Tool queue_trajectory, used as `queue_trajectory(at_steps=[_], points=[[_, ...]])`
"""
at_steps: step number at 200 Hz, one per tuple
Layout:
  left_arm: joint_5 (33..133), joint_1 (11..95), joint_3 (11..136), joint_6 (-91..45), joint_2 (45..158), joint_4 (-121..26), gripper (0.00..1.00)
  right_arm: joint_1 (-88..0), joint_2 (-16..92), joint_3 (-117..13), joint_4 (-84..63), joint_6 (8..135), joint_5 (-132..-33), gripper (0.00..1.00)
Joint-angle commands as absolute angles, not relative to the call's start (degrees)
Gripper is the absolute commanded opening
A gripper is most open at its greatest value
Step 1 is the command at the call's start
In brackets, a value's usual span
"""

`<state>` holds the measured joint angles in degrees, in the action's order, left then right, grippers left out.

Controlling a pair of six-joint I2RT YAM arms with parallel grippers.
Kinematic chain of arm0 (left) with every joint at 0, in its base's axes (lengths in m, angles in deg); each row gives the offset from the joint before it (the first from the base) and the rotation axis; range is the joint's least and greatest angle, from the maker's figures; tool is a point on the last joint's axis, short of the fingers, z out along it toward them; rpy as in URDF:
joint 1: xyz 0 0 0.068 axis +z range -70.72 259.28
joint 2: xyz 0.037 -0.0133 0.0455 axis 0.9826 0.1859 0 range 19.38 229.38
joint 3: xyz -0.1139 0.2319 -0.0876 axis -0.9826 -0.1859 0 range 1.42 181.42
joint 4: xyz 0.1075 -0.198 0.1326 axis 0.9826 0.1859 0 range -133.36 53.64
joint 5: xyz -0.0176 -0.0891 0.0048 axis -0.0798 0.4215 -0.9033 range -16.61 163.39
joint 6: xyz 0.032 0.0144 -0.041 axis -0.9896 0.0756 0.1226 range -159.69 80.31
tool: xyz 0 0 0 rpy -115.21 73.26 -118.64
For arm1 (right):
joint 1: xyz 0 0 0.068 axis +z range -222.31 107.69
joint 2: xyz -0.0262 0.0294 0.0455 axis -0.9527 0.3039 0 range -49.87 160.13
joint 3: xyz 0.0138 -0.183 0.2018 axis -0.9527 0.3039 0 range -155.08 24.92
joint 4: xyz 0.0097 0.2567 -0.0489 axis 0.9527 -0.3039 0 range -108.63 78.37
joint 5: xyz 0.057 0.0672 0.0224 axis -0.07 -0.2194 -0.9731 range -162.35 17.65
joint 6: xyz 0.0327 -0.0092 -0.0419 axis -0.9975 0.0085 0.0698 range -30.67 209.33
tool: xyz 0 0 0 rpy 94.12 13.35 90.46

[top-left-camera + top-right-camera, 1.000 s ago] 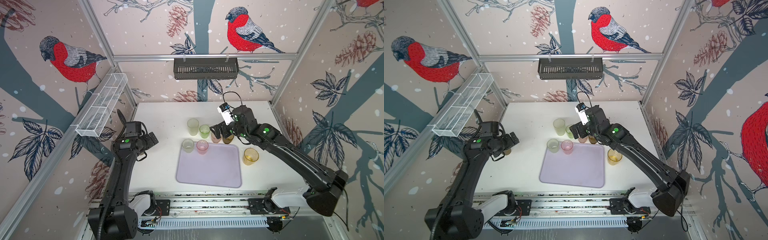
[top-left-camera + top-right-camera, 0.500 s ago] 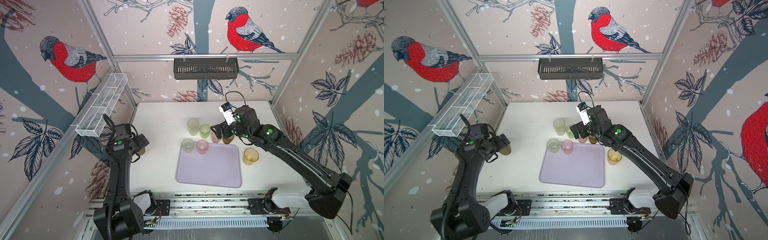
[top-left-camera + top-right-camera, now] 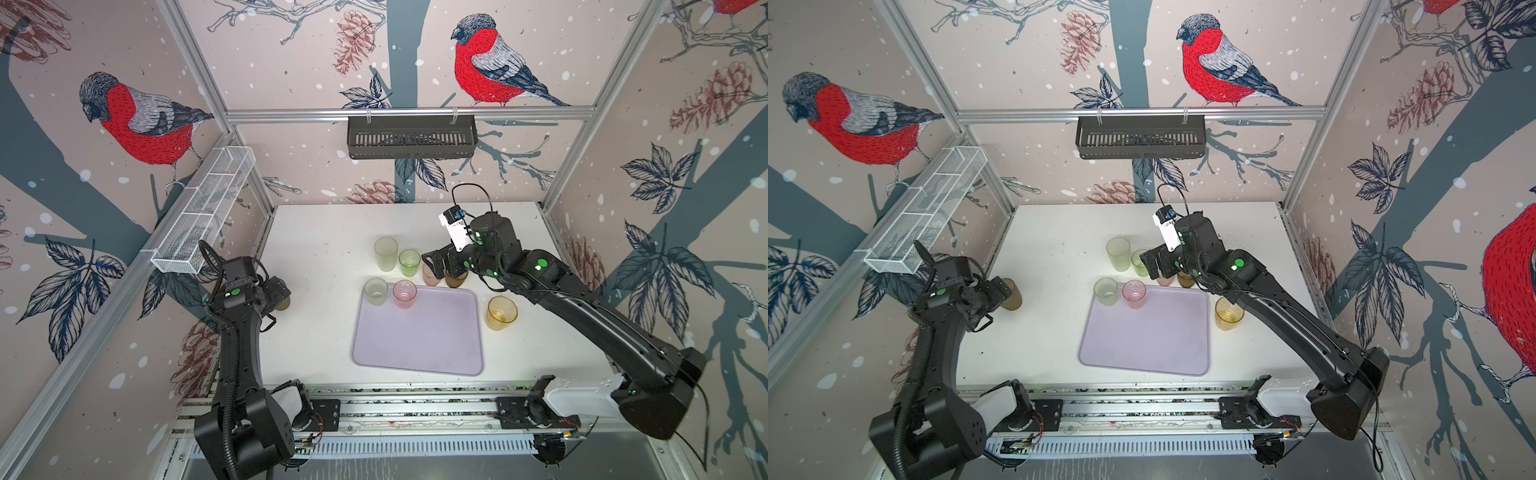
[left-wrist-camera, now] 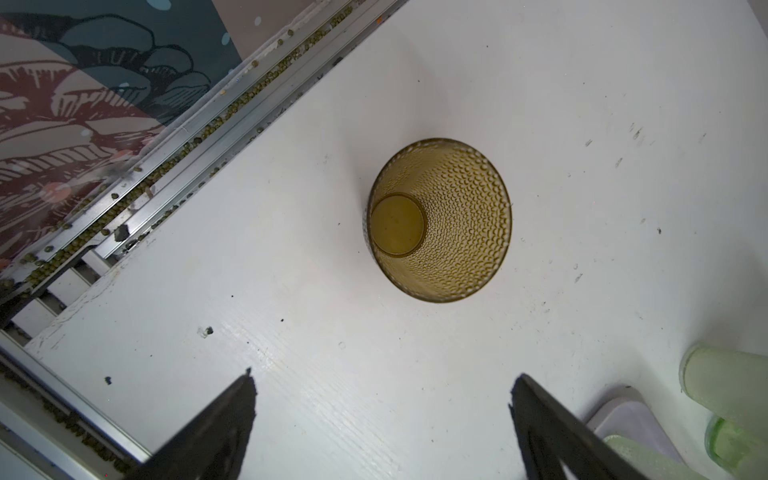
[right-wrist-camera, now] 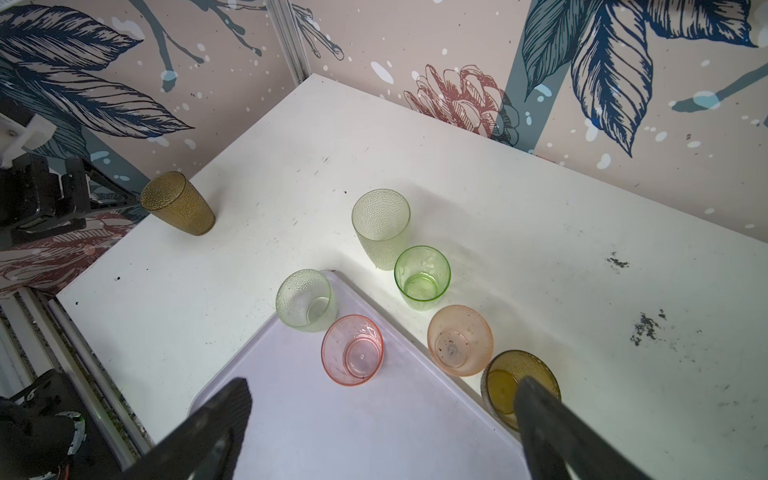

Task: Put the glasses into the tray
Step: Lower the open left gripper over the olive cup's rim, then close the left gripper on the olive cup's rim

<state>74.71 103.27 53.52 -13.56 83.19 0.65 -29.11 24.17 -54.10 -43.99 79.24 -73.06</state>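
Both my jaws are spread and empty: the brown glass (image 4: 440, 220) stands ahead of my left gripper (image 4: 382, 376), untouched; my right gripper (image 5: 382, 382) hangs over the tray (image 5: 332, 436)'s far edge.

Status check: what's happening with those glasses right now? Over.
Left end effector open, by tall brown glass, not touching. Right end effector open, empty, over far edge of tray. Pink glass in it. Nothing in the way.

The right hand (image 3: 442, 268) hides most of the peach glass (image 3: 430, 281) and brown glass (image 3: 456, 283).
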Motion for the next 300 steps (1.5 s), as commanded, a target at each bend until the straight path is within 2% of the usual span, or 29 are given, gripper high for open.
queue_trajectory(at_steps=[1,37,61,139,209,300], points=[[74.75,104.68,54.43,-12.28,84.68,-1.98,0.93,-29.02,24.1,-53.74,-43.38,80.19,-74.27,1.0],[74.08,106.67,56.86,-11.19,88.04,-3.44,0.89,-29.02,25.4,-54.29,-43.27,80.59,-74.72,1.0],[74.03,107.79,57.17,-10.5,89.49,-4.95,0.82,-29.22,26.19,-55.22,-43.44,81.25,-74.38,1.0],[77.34,107.94,56.96,-13.35,94.03,-7.0,0.72,-30.12,28.87,-57.08,-43.62,82.25,-74.84,1.0],[77.58,107.94,57.54,-15.27,97.95,-5.58,0.58,-30.21,30.01,-58.21,-44.15,82.12,-75.16,1.0],[78.13,108.01,56.96,-16.25,98.74,-5.74,0.46,-30.21,30.2,-59.26,-44.68,81.76,-74.81,1.0]])
